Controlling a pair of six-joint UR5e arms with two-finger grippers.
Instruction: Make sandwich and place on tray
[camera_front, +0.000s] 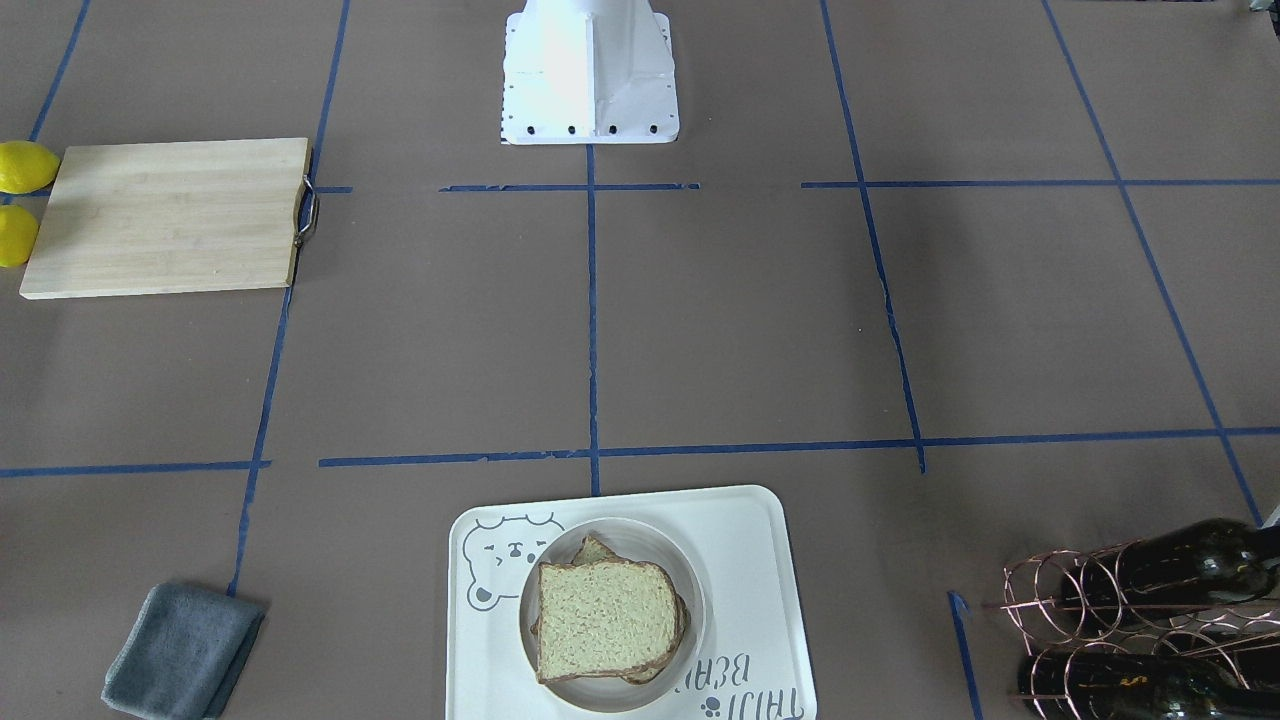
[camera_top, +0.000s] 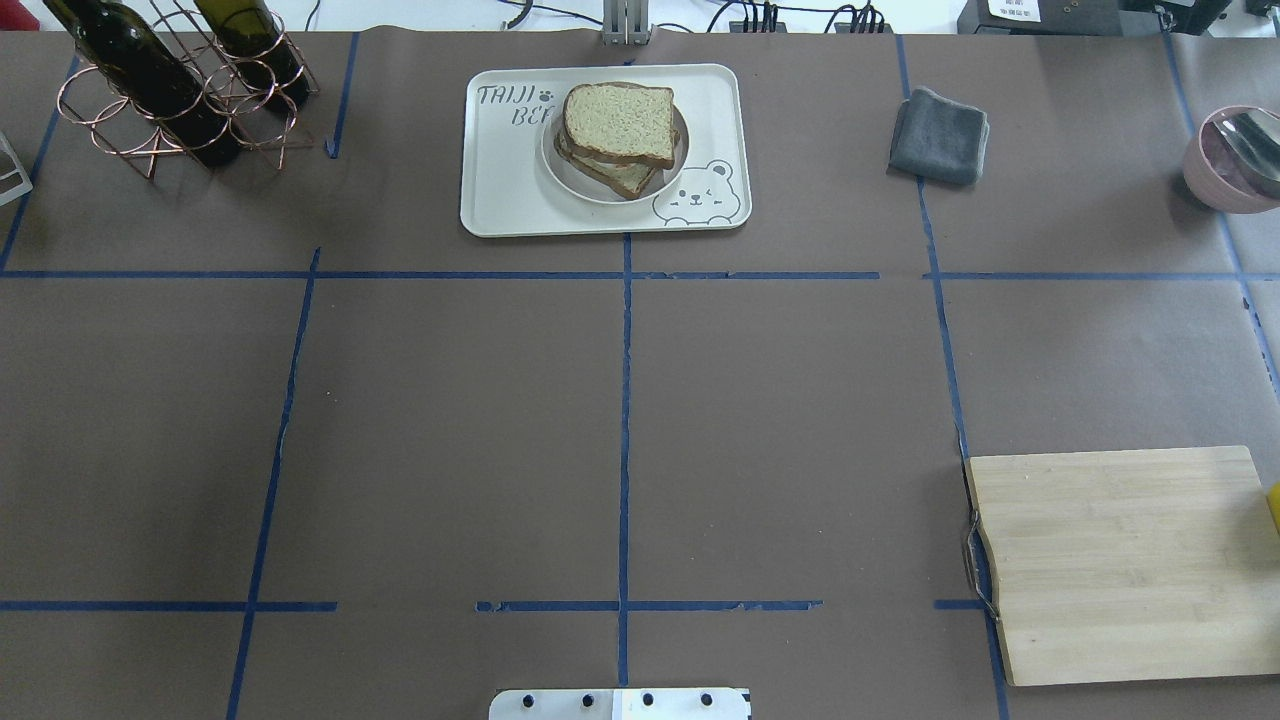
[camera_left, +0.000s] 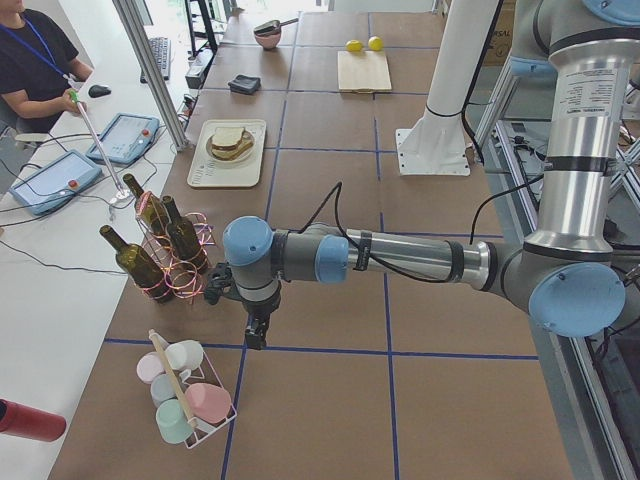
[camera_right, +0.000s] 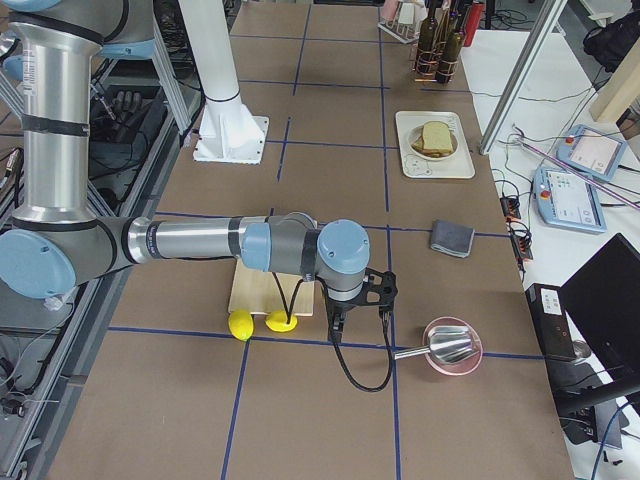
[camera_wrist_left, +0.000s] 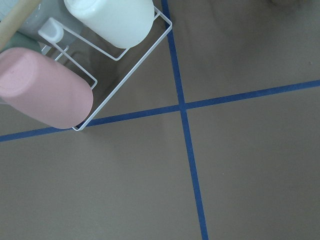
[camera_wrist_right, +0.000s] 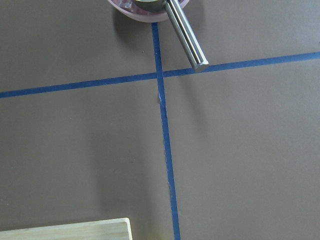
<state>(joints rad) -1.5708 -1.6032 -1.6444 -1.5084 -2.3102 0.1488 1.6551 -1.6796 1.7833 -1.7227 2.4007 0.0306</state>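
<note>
Sandwich in bowl on tray, grey cloth and bottle rack nearby; both grippers' jaws open.

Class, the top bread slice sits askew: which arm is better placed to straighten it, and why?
Right, probably. Both grippers hang far from the tray, but only a flat grey cloth lies between the right gripper and it; the left gripper has the tall bottle rack in its way.

light: bright, even | shadows: soft | focus: sharp | glare: robot base
</note>
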